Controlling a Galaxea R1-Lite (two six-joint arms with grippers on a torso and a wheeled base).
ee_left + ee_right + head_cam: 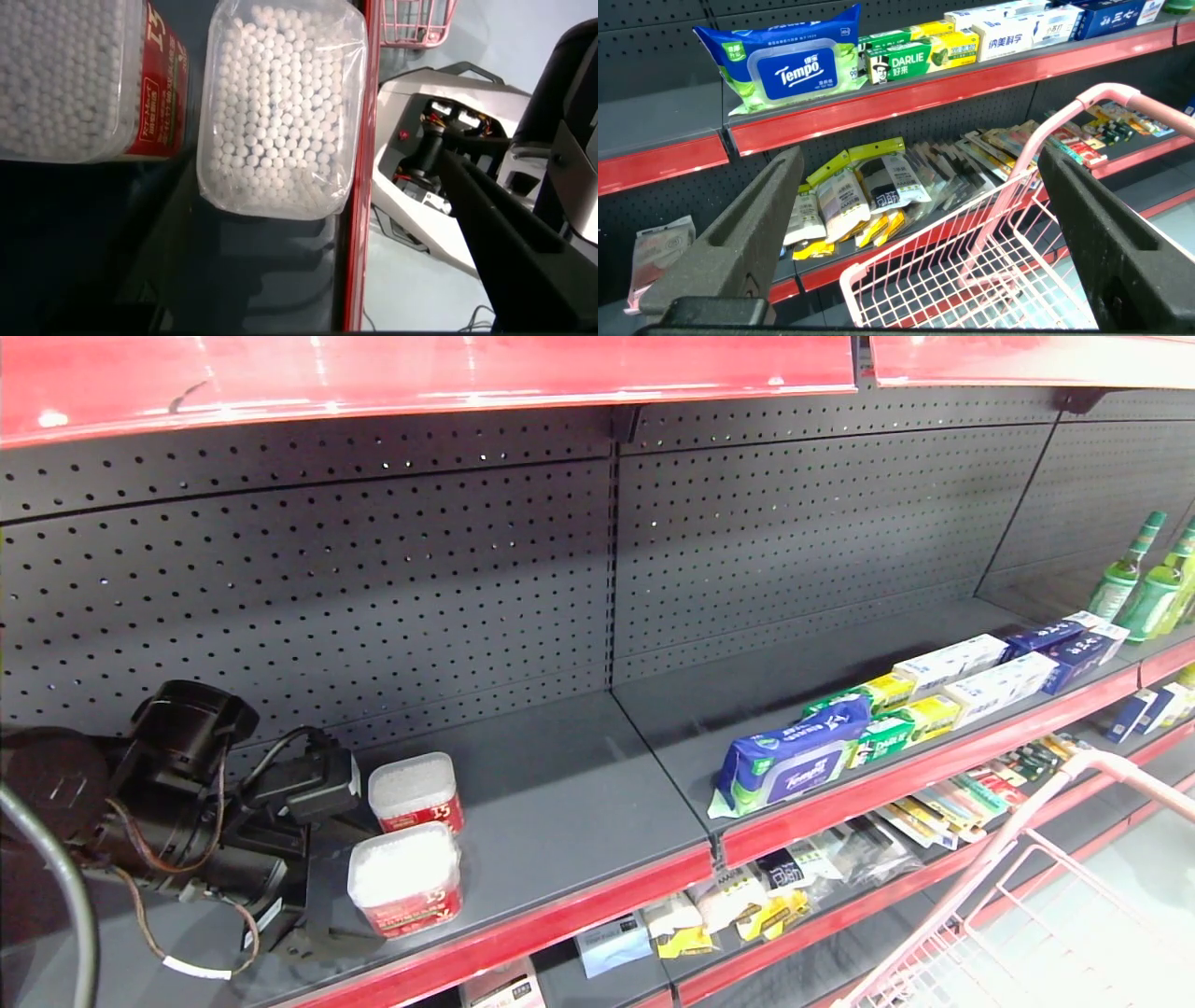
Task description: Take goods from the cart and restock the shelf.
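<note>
Two clear tubs of white cotton swabs with red labels stand on the dark shelf (560, 793) at its left end. The front tub (405, 879) (280, 112) is at the shelf's red front lip, the rear tub (415, 791) (75, 75) just behind it. My left gripper (313, 896) rests on the shelf beside the front tub, open; one of its fingers (505, 233) hangs past the shelf edge. My right gripper (920, 159) is open with nothing in it above the pink wire cart (1046, 859) (999, 252), whose visible part holds no goods.
A blue wet-wipes pack (794, 761) (789, 65), green and white toothpaste boxes (934, 695) and green bottles (1134, 579) line the shelf's right half. Packets hang and lie on the lower shelf (840, 859) (868, 191). A red shelf (420, 373) runs overhead.
</note>
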